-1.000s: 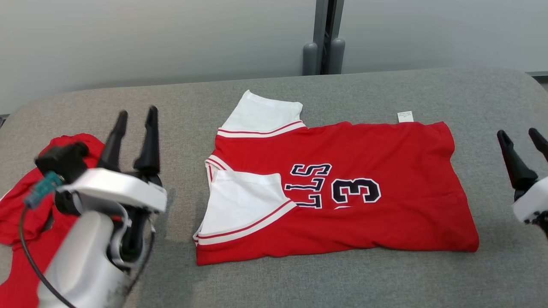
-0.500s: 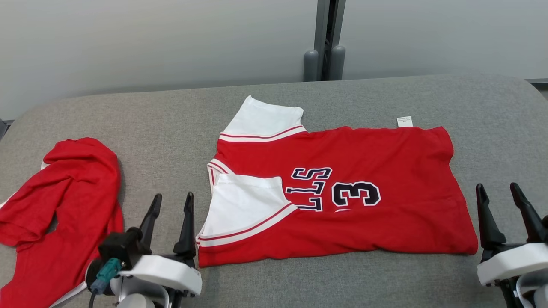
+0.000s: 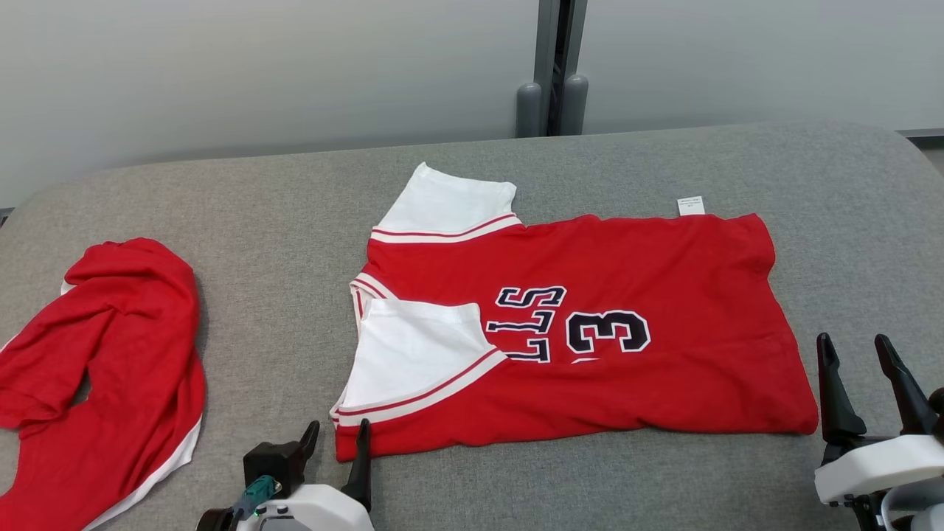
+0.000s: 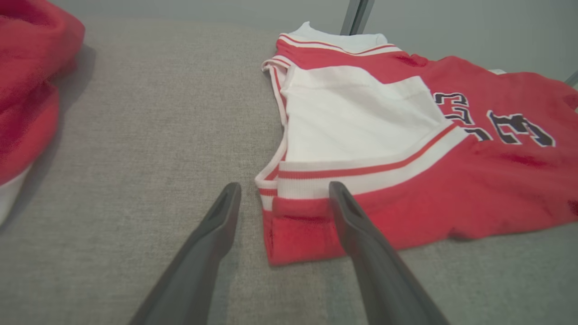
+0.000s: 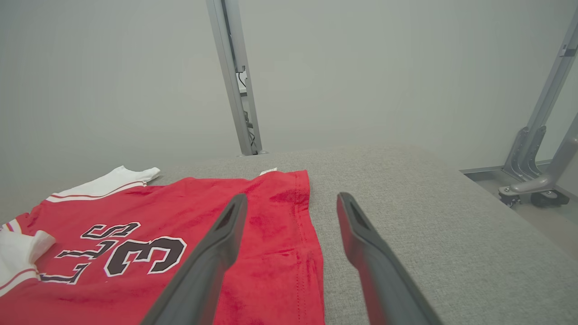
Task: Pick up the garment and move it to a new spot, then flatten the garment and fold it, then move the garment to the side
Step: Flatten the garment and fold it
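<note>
Folding seems in hand: the jersey (image 3: 627, 383) lies flat (1 sleeve in). The left end effector (image 3: 338, 435) and right end effector (image 3: 852, 343), both apart, should next pinch its near corners.

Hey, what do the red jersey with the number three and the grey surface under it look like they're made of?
Red jersey: soft knit fabric, probably cotton or polyester, matte; it drapes with shallow wrinkles and shows stitched hems. Grey surface: woven upholstery-like cloth, matte, with a heathered weave; what lies beneath it cannot be told.
</note>
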Robot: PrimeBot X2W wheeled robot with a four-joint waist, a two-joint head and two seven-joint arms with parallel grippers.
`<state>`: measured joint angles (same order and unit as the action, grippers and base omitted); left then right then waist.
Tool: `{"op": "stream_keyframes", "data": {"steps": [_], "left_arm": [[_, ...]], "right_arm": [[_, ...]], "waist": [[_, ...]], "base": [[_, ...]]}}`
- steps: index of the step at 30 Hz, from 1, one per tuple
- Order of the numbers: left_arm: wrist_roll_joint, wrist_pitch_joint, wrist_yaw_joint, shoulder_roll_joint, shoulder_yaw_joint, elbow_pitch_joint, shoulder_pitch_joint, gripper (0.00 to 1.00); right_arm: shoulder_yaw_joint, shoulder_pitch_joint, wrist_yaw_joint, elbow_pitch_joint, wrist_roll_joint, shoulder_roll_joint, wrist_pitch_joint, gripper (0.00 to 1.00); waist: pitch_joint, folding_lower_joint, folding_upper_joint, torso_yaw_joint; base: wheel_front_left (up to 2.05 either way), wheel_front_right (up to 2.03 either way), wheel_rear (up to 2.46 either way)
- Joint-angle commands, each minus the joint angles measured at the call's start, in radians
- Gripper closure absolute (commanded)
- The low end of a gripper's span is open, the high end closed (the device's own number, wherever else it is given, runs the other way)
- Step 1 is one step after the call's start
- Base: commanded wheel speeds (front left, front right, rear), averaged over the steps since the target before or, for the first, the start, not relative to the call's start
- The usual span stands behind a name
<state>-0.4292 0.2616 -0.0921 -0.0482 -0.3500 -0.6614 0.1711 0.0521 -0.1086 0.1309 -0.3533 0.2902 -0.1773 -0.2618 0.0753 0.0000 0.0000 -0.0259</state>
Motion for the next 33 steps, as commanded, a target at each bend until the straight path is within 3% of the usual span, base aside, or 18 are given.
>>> {"op": "stream_keyframes", "data": {"steps": [1,10,18,19,20,21,33], "left_arm": [[-0.011,0.004,-0.009,-0.005,-0.009,-0.026,0.020,0.00],[-0.112,0.001,-0.034,-0.005,-0.088,-0.186,0.097,0.00],[-0.181,-0.002,-0.002,-0.002,-0.148,-0.238,0.128,0.00],[-0.189,-0.003,0.004,-0.001,-0.160,-0.246,0.132,0.29],[-0.196,-0.004,0.008,0.000,-0.169,-0.250,0.135,0.78],[-0.202,-0.003,0.007,0.000,-0.175,-0.252,0.138,1.00],[-0.168,0.002,-0.006,-0.005,-0.155,-0.174,0.113,1.00]], "right_arm": [[0.002,-0.001,0.000,0.001,-0.001,-0.003,-0.005,0.00],[-0.006,-0.007,0.000,-0.001,-0.002,-0.007,-0.005,0.00],[-0.012,-0.011,0.000,-0.013,-0.009,-0.013,-0.005,0.00],[-0.012,-0.011,0.000,-0.015,-0.010,-0.013,-0.005,0.00],[-0.012,-0.011,0.000,-0.018,-0.010,-0.013,-0.005,0.00],[-0.010,-0.010,0.000,-0.023,-0.011,-0.014,-0.005,0.00],[0.007,-0.017,0.000,-0.196,0.032,-0.002,-0.006,0.00]], "waist": [[0.001,0.0000,0.0000,-0.002],[0.009,0.0000,0.0000,-0.017],[0.018,0.0000,0.0000,-0.024],[0.018,0.0000,0.0000,-0.024],[0.018,0.0000,0.0000,-0.025],[0.017,0.0000,0.0000,-0.025],[-0.013,0.0000,0.0000,-0.008]], "base": [[0.00,0.00,0.00],[0.00,0.00,0.00],[0.00,0.00,0.00],[0.00,0.00,0.00],[0.00,0.00,0.00],[0.00,0.00,0.00],[0.00,0.00,0.00]]}}
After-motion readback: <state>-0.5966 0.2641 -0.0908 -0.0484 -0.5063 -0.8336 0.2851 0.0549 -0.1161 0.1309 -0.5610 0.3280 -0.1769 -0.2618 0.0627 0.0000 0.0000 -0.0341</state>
